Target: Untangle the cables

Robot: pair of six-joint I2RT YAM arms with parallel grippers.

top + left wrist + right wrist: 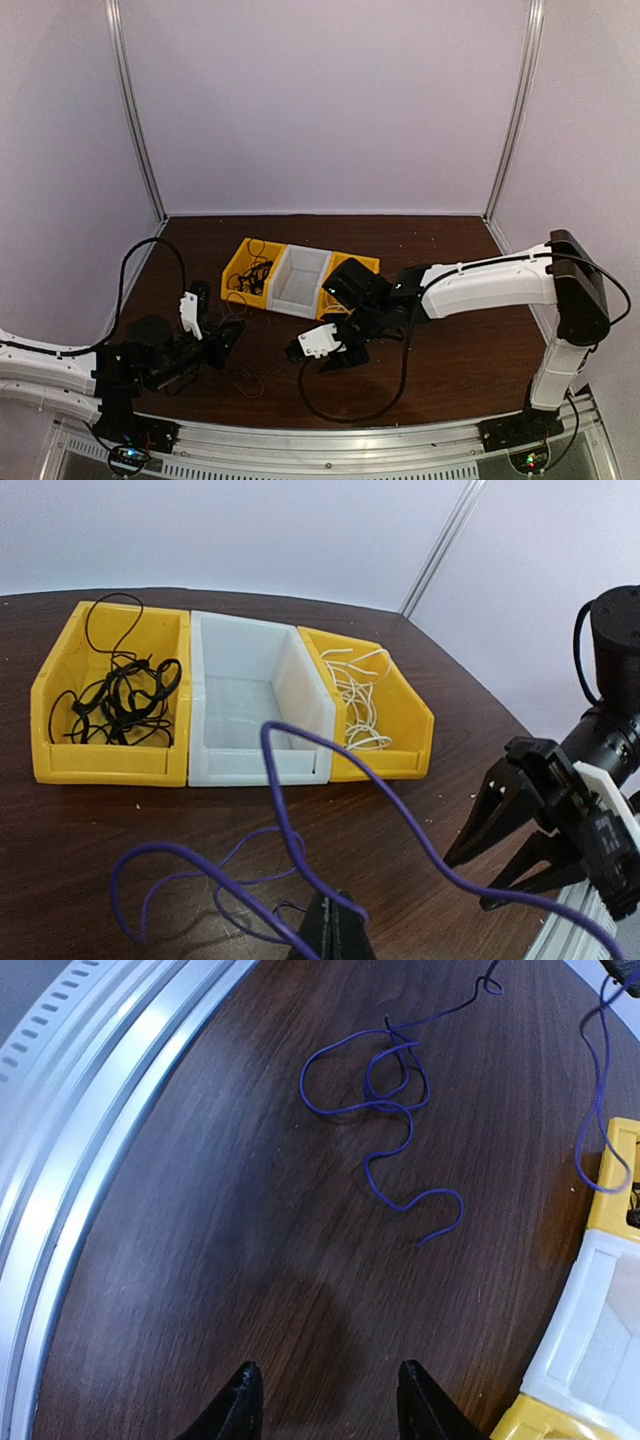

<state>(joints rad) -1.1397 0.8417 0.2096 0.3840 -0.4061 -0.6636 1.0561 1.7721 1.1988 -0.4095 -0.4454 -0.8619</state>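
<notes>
Nearest, my left claw (335, 920) pinches the purple cable (150, 847); right claw (329, 1368) stands wide and empty, cable's coil (303, 1085) on the bench (200, 1240) at its twelve o'clock.

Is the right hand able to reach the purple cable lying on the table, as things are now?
Probably yes: the right hand is open, and only bare table lies between it and the purple cable.

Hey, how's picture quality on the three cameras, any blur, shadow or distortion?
Top view: dim and soft, the purple cable barely shows on the dark table. Left wrist: bright, bins sharp. Right wrist: the rail bows from lens distortion, soft shadow ahead of the right gripper.
</notes>
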